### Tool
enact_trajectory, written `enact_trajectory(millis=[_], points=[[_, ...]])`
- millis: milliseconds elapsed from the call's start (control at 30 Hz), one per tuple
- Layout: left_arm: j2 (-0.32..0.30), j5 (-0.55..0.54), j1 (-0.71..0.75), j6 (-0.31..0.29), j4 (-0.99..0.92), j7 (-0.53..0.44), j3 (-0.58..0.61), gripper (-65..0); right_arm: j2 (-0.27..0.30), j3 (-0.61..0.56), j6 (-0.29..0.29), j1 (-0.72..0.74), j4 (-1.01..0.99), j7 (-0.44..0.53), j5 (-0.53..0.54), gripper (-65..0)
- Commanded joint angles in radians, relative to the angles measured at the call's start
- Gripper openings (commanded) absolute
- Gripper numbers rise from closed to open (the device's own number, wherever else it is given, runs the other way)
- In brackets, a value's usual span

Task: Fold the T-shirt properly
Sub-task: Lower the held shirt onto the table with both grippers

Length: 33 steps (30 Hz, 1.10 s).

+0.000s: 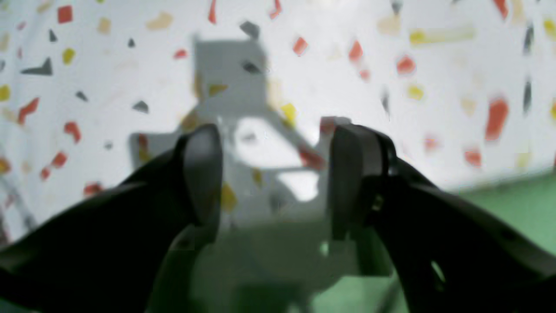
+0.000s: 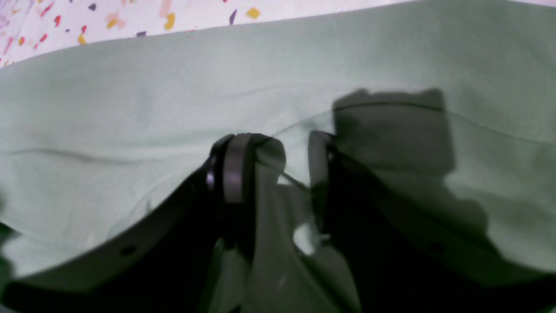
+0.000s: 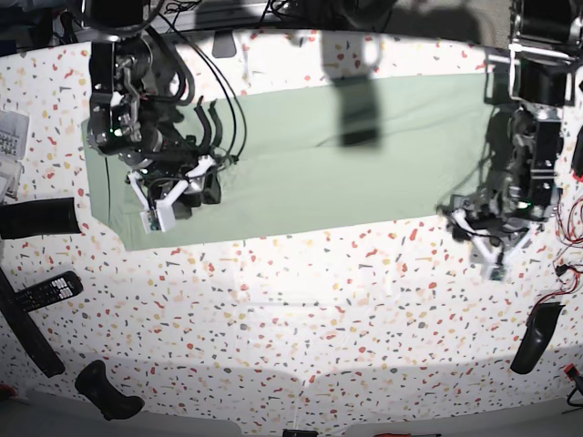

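R pincer (image 2: 271, 163) partly closed, pinching a fold of the T-shirt (image 3: 301, 155) between its jaws, near shirt's edge on R arm's side. L pincer (image 1: 273, 174) jaws wide apart, nothing between them, hovering over bare speckled table (image 3: 301, 300) just off shirt's opposite edge. Shirt: pale sage green, lying as a long flat band across far half of table, few soft creases. No readable logo/label/text in view.
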Motion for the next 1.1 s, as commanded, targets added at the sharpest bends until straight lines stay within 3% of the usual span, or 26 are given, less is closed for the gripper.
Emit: enact_trajectory(millis=[0,167,300,400,533,767,967,1067], points=[[-0.030,0.006,-0.012,0.023,0.061,0.012,-0.005,-26.8,0.006,-0.002,-0.015,-0.005,-0.010,-0.068,-0.031,-43.8],[-0.119,-0.066,0.003,0.114,0.290,0.019,-0.005,-26.8,0.006,-0.002,-0.014,-0.002,-0.010,-0.068,-0.031,-43.8],[-0.161,-0.080,0.060,0.122,0.406,0.073,-0.005,-26.8,0.006,-0.002,-0.014,-0.002,-0.010,-0.068,-0.031,-43.8],[-0.158,-0.080,0.158,0.123,0.448,0.085,-0.005,-26.8,0.006,-0.002,-0.014,-0.002,-0.010,-0.068,-0.031,-43.8],[-0.138,-0.068,0.299,0.138,0.460,0.048,-0.005,-26.8,0.006,-0.002,-0.014,-0.002,-0.010,-0.068,-0.031,-43.8],[-0.077,0.027,0.419,0.250,0.439,0.049,-0.005,-26.8,0.006,-0.002,-0.014,-0.002,-0.010,-0.068,-0.031,-43.8],[0.049,0.026,0.382,0.253,0.190,0.008,-0.006,-26.8,0.006,-0.002,-0.014,-0.002,-0.010,-0.068,-0.031,-43.8],[0.082,0.026,0.320,0.198,0.005,-0.013,-0.006,-26.8,0.006,-0.002,-0.014,-0.002,-0.009,-0.068,-0.031,-43.8]])
